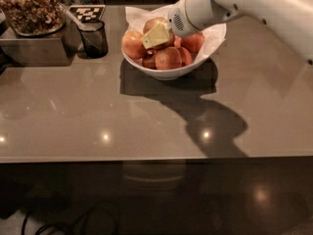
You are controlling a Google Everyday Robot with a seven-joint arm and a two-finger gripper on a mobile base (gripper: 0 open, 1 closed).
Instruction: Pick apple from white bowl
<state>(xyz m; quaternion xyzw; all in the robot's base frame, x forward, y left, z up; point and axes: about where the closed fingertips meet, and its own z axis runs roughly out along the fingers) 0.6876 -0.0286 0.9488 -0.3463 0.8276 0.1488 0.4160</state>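
The white bowl, lined with crinkled white paper, stands at the back middle of the grey counter and holds several apples. The apple, golden-yellow with a dull reddish blush, lies at the bowl's back left, partly hidden by my gripper. Smaller, redder apples lie around it, at the left, the front and the right. My gripper, with pale yellow tips, reaches in from the right on the white arm. It is down inside the bowl, against the front of the golden apple.
A small dark mesh cup stands just left of the bowl. A tray of snacks sits on a metal box at the far left. A checkered marker lies behind the cup. The counter's front edge runs across the middle.
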